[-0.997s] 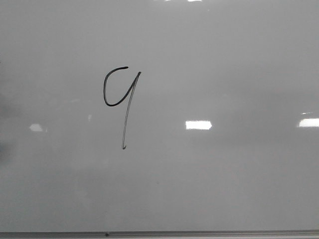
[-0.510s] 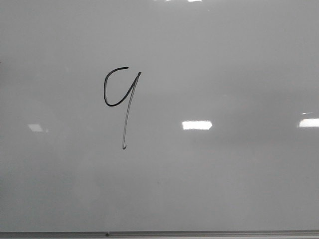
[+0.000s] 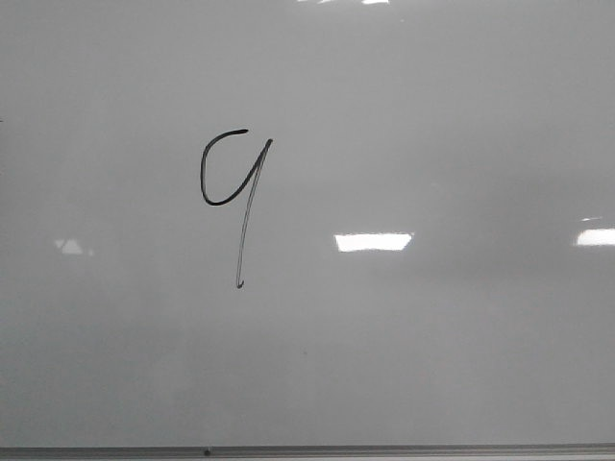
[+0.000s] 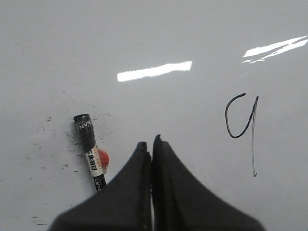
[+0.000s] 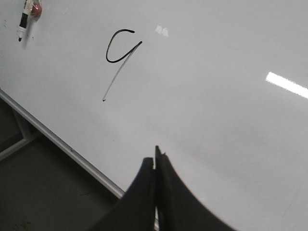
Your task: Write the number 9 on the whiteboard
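Changes since a second ago: bright reflection [image 3: 373, 242] on the whiteboard [image 3: 452, 115] slid leftward; both grippers closed, and the left one rose and moved sideways. The number 9 [image 3: 231, 192] drawn left of centre, loop open at top, tail fading. Left gripper [image 4: 152, 144] pressed together, empty, clear of the board. Right gripper [image 5: 155, 163] likewise pressed together, holding nothing. Marker [image 4: 90, 153] lying loose on the board. Risks: smudging wet ink on a careless retreat; marker rolling off.
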{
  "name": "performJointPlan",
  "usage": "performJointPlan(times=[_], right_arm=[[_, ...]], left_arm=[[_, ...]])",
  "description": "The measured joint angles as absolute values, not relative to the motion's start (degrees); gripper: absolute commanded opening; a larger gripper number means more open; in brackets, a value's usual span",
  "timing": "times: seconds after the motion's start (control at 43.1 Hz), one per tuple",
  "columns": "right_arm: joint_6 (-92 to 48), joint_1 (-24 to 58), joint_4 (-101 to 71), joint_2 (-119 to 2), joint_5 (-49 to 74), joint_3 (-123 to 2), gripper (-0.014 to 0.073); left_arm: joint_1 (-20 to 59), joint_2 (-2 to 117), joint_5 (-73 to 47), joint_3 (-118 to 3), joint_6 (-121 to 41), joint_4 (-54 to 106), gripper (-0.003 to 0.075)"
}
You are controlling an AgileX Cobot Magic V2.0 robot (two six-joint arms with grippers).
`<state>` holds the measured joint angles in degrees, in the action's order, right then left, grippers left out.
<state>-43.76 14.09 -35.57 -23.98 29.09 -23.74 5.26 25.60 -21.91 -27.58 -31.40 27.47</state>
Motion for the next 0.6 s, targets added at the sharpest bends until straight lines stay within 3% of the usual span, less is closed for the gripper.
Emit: performJointPlan(times=[0.302, 0.603], right_arm=[[-43.8, 14.1, -35.6, -24.0, 29.1, -23.7, -0.0071], [-43.8, 14.1, -35.6, -24.0, 29.1, -23.7, -0.0071]], left_arm=[[5.3, 10.8, -22.1, -25.0, -31.4, 27.5, -0.0019], [5.3, 9.7, -22.1, -25.0, -31.4, 27.5, -0.0019]])
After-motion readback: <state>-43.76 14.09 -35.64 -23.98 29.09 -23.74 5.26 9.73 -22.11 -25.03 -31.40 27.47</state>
